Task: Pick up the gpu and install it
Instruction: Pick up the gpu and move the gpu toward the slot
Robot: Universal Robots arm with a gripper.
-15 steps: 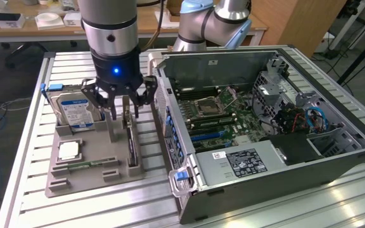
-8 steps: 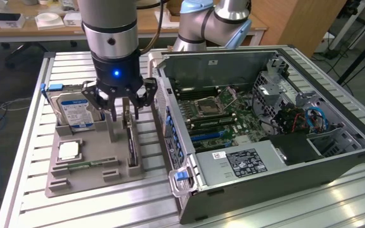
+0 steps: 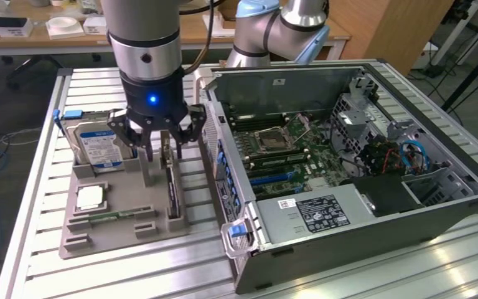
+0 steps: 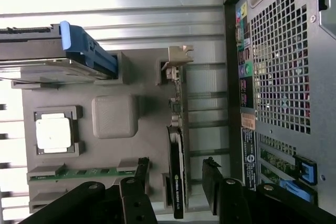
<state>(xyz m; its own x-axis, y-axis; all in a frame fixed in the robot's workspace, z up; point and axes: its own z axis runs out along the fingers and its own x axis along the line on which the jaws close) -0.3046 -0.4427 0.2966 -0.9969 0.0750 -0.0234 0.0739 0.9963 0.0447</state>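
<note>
The hand [image 3: 157, 152] hangs with its fingers apart, straddling the gpu [image 4: 177, 145], one finger beside each flat face, neither visibly touching. The gpu stands on edge in a slot of the grey holder [image 3: 114, 233] on the worktop [image 3: 35, 187], just left of the open computer case [image 3: 347, 156] in the exterior view. Its long axis runs near to far, pale bracket at the far end, directly below the hand.

You see a hard drive [image 3: 98, 146], a square chip [image 3: 90, 198] and a memory stick [image 3: 110, 216] in a grey tray [image 3: 114, 242] on the table [image 3: 139, 274].
</note>
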